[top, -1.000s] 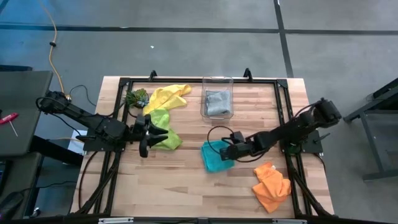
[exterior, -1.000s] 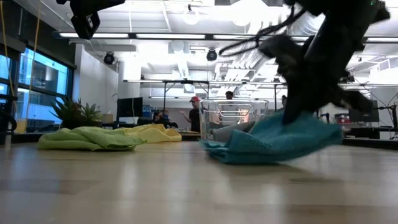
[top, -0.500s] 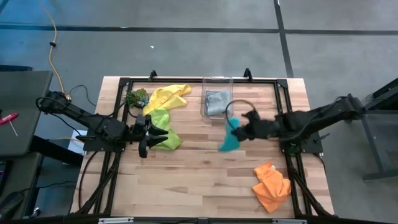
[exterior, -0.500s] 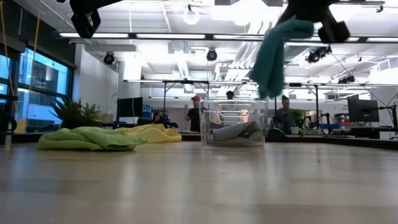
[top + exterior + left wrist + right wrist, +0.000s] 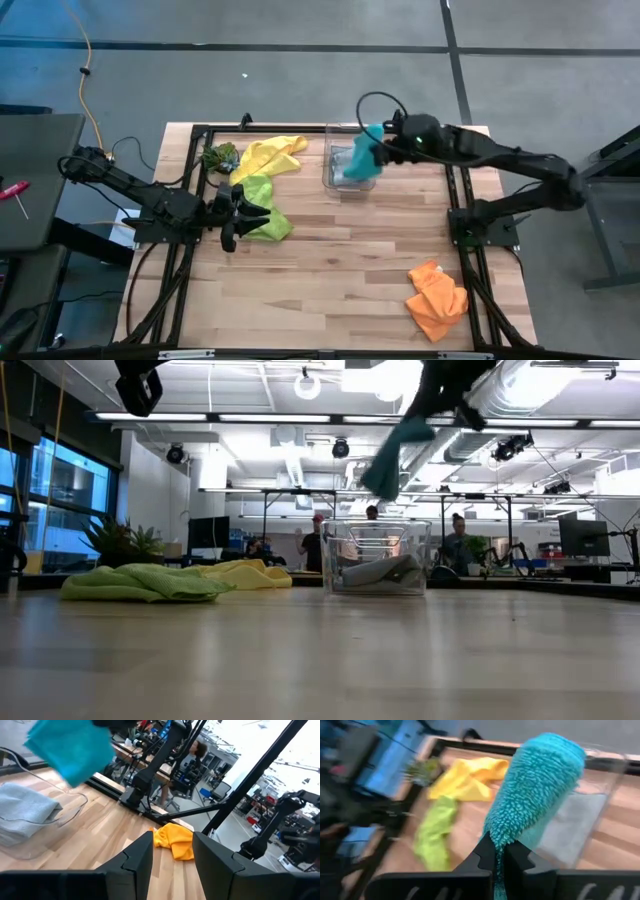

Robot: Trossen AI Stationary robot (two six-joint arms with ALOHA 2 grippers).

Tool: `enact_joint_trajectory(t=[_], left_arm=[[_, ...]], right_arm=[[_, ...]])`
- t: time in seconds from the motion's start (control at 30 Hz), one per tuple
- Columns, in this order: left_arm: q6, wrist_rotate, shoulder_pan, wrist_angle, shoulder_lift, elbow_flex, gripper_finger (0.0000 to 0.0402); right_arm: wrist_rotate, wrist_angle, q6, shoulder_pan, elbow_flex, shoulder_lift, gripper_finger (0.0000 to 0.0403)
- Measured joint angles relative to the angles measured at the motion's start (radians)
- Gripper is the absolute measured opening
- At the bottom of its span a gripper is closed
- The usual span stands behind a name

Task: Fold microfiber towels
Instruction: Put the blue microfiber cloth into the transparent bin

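Your right gripper is clamped on the teal towel, which dangles right under it, over the clear box.

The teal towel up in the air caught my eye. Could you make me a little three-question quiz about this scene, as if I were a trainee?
1. True or false: the right hand is shut on the teal towel.
2. What already lies inside the clear plastic box?
A. the orange towel
B. the grey towel
C. the leafy clump
3. Fill in: the left hand holds nothing and sits at the ____ towel.

Key:
1. True. The towel hangs from the shut hand, above the box.
2. B, the grey towel. The orange towel lies on the table, far from the box.
3. Lime green, which lies beside the yellow towel.
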Motion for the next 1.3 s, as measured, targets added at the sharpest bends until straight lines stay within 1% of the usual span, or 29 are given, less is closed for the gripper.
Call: enact_joint_trajectory(t=[0.13,0.3,0.43,0.53,0.7,0.87,1.03,1.2,1.3], left_arm=[[0.005,0.000,0.000,0.000,0.000,0.000,0.0129],[0.013,0.000,0.000,-0.001,0.000,0.000,0.0129],[0.015,-0.001,0.000,-0.002,0.000,0.000,0.0129],[0.016,-0.002,0.000,-0.002,0.000,0.000,0.0129],[0.016,-0.007,0.000,-0.002,0.000,0.000,0.0129],[0.016,-0.008,0.000,-0.003,0.000,0.000,0.0129],[0.016,-0.009,0.000,-0.003,0.000,0.000,0.0129],[0.016,-0.037,0.000,-0.003,0.000,0.000,0.0129],[0.016,-0.040,0.000,-0.003,0.000,0.000,0.0129]], right_arm=[[-0.075,0.047,-0.029,-0.081,-0.029,0.109,0.0000],[-0.172,0.284,-0.023,-0.143,-0.044,0.237,0.0000],[-0.210,0.404,0.003,-0.172,-0.044,0.296,0.0000],[-0.212,0.364,-0.018,-0.180,-0.044,0.315,0.0000],[-0.221,0.218,-0.051,-0.191,-0.044,0.375,0.0000],[-0.224,0.156,-0.058,-0.198,-0.045,0.430,0.0000],[-0.175,0.093,-0.093,-0.235,-0.045,0.438,0.0000],[-0.179,0.037,-0.085,-0.258,-0.045,0.438,0.0000],[-0.187,0.038,-0.073,-0.258,-0.045,0.438,0.0000]])
